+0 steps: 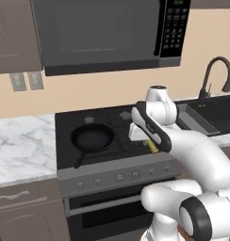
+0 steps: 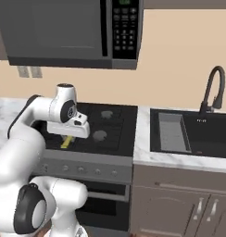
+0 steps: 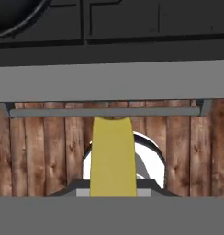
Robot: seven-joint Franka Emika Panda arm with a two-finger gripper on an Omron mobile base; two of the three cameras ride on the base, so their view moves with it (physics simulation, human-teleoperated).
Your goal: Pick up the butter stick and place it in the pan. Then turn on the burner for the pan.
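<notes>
arm: white arm curls up from the lower left, its hand (image 2: 68, 128) hanging low over the front left part of the black cooktop (image 2: 117, 134)
butter stick: a yellow butter stick (image 2: 65, 142) pokes out right under the hand, tilted; looks held, though the jaws are hidden behind the hand
burners: two round grey caps (image 2: 100, 135) show to the right of the hand
knobs: row of knobs (image 2: 80, 170) along the stove front
microwave: dark microwave (image 2: 73, 32) overhead
sink: black sink (image 2: 205, 134) with a curved faucet (image 2: 213, 90), set in the marble worktop (image 2: 179, 160) on the right
</notes>
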